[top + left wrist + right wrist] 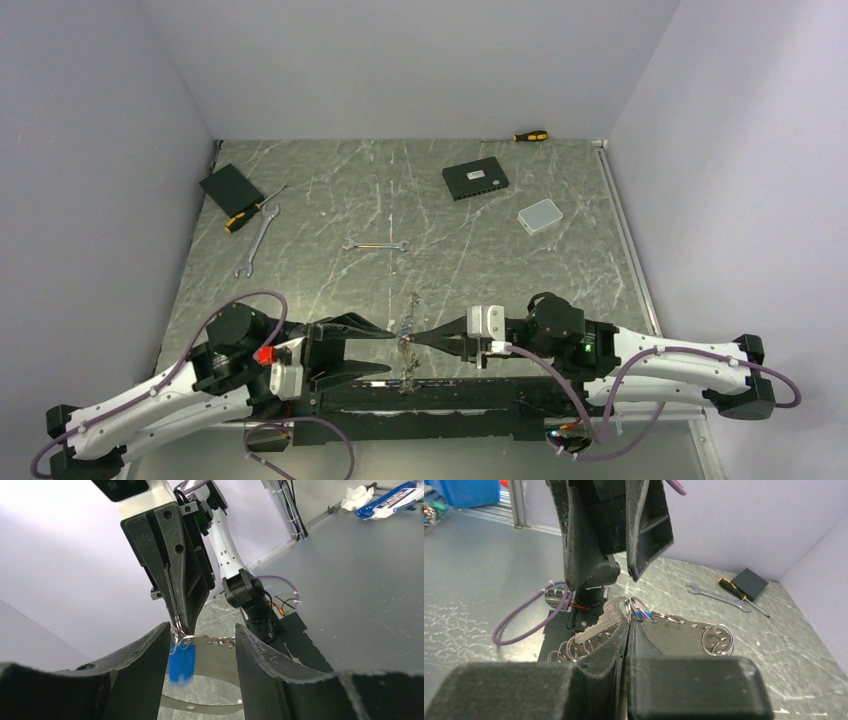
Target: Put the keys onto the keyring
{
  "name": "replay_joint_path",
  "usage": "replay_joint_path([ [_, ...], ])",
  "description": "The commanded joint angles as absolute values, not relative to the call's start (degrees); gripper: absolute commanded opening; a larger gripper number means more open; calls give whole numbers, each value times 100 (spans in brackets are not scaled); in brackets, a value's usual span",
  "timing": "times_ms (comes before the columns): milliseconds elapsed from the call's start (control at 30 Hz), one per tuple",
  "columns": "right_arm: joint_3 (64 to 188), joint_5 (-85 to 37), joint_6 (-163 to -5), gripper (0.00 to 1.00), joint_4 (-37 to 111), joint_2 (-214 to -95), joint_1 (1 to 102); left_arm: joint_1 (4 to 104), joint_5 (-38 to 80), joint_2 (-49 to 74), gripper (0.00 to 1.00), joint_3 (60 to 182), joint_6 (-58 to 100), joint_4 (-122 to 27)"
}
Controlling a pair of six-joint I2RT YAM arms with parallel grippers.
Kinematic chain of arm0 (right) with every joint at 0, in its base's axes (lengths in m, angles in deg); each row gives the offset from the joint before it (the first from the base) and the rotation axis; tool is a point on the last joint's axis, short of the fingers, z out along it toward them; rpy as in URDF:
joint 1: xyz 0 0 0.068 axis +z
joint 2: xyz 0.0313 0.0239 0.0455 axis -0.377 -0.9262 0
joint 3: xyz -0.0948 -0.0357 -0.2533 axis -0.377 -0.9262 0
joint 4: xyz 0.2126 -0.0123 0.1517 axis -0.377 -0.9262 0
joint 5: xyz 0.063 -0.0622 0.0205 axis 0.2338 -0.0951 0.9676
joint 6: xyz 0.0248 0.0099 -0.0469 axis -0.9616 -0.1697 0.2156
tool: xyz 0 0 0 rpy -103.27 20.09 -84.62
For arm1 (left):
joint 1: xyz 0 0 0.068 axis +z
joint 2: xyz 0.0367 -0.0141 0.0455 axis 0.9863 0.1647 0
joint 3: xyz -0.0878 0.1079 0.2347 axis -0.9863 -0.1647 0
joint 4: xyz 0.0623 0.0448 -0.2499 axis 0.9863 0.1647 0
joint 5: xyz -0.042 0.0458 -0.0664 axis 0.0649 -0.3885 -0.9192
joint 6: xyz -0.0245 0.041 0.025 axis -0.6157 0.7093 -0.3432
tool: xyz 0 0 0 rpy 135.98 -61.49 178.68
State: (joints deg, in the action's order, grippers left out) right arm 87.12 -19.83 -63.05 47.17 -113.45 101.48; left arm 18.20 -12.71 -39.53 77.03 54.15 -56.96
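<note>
Right wrist cam, closest to lens: right gripper (628, 624), pads pressed flat together, no gap. We read the pinch as on the keyring (674, 635), at its rim where small split rings bunch. Exact bite pt is hidden by the pads. One silver key (599, 625) lies against a pad, head up at the tips, blade slanting down + sideways from the pinch. The keyring's flat band runs off the other way, w/ more split rings at its far end.

Left gripper (389, 353): fingers spread, holding nothing. It faces the right one nose to nose. The pinch pt sits inside the spread, nearer one finger than the other. In left wrist cam a blue tag (182, 663) dangles just under the pinch, blurred.

So the bunch is off the table (500, 280), mid-air btwn the two arms at the near edge. Left arm is free and nearest. Our guess: it takes a key or ring next, closing across the dangling axis w/o clipping the right tips.

Around: two spanners (258, 240), two screwdrivers (530, 136), two black boxes (475, 180), white box (540, 215), all well apart toward the far side, not in the path. The only obstruction we judge likely is the right fingertips themselves + the tangle of rings.
</note>
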Motion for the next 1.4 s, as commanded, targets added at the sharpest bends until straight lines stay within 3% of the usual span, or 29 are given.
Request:
replay_joint_path([
  [0,9141,-2311,-6189,0,4698,-11347,10143,1821,-957,-4259,56,7784,5485,-5495],
  [200,9266,-2639,-6012,0,4364,-11477,10143,1821,-614,-4278,48,7704,5322,-5667],
  [333,9282,-2763,-5925,0,4380,-11576,10143,1821,-460,-3958,32,7816,5299,-5627],
  [400,9273,-2787,-5911,0,4448,-11608,10142,1821,-390,-3754,30,7873,5267,-5611],
  [933,9265,-2868,-5901,0,4551,-11679,10143,1821,-69,-3785,39,7623,5264,-5801],
  [1367,9307,-2771,-5954,0,4603,-11723,10143,1821,108,-3589,27,7591,5328,-5664],
])
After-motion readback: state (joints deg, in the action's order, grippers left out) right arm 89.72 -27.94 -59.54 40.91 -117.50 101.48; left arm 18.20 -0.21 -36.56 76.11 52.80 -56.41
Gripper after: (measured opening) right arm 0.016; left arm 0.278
